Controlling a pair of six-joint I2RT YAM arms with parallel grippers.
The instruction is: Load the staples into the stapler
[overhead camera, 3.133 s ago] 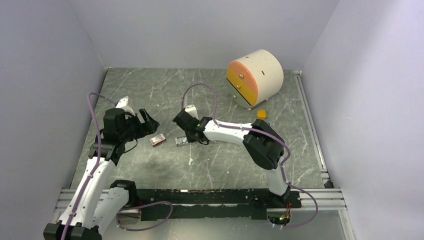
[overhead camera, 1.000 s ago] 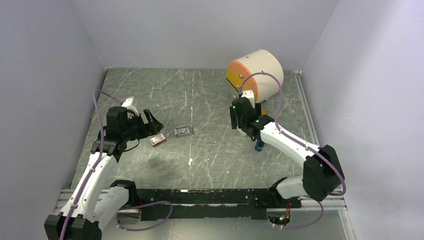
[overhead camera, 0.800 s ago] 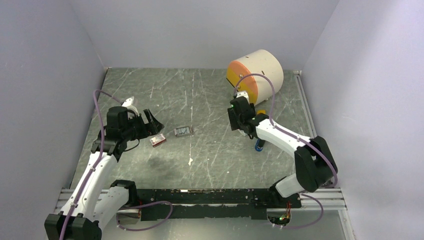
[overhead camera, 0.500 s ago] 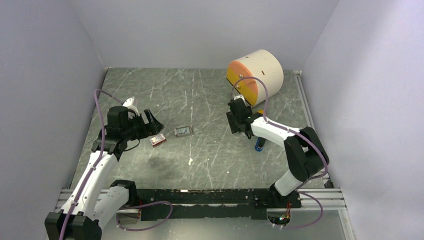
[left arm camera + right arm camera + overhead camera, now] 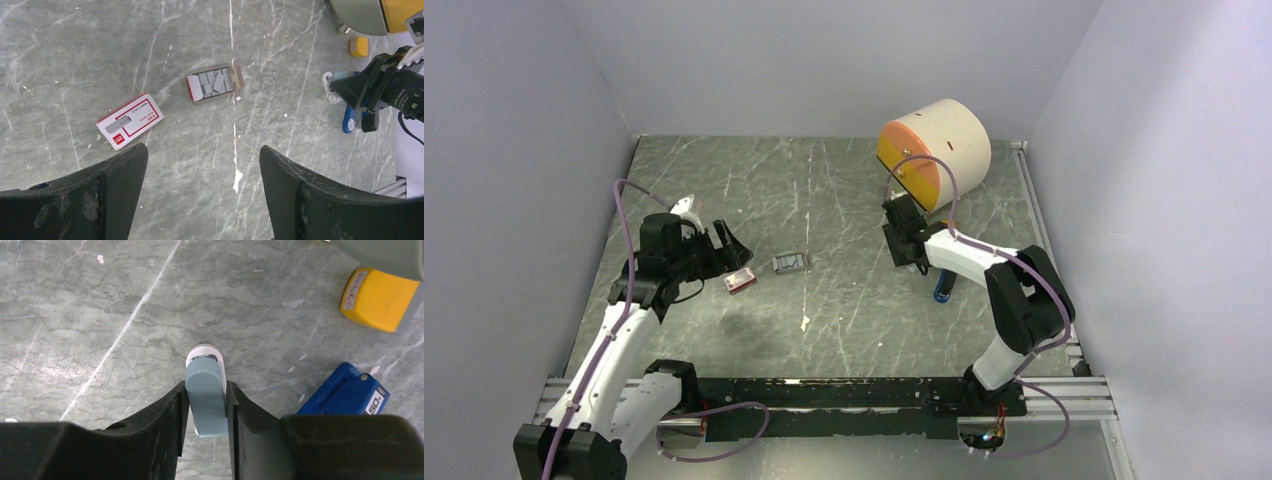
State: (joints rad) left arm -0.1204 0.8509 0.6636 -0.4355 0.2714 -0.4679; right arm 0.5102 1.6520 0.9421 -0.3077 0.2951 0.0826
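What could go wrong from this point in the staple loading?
1. The right gripper is closed on the pale-blue stapler, with a blue object lying beside it, so it may knock that object.
2. The staples lie as loose, jumbled strips in an open tray; a grab by the open left gripper could scatter them.

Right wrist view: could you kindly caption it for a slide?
Right tool clamps the pale-blue stapler, with a blue object beside it and a yellow block beyond.
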